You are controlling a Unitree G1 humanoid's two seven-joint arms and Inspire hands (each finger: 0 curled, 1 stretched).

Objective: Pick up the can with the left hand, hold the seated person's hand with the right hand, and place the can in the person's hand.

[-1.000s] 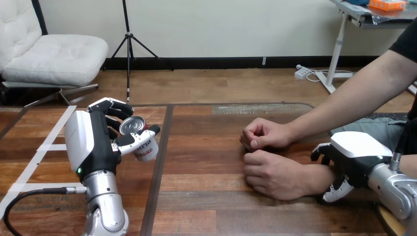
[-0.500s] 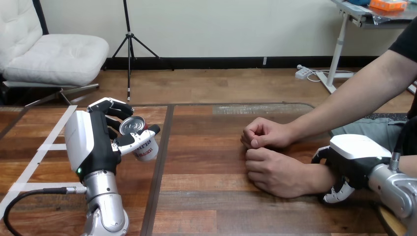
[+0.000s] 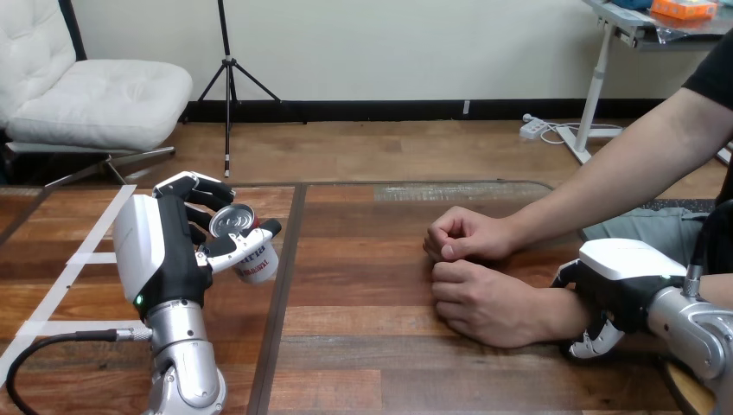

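The wooden table (image 3: 363, 346) carries the person's nearer hand (image 3: 484, 303), a closed fist just left of the right hand (image 3: 618, 277), whose fingers and thumb curl round the person's wrist (image 3: 562, 313). The left hand (image 3: 164, 251) clasps the can (image 3: 246, 242), tilted and clear of the table. The holding step seems in hand. Next, the fist must open and the can cross to it.

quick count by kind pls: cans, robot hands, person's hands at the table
can: 1
robot hands: 2, left hand and right hand
person's hands: 2, person's farther hand and person's nearer hand
total: 5
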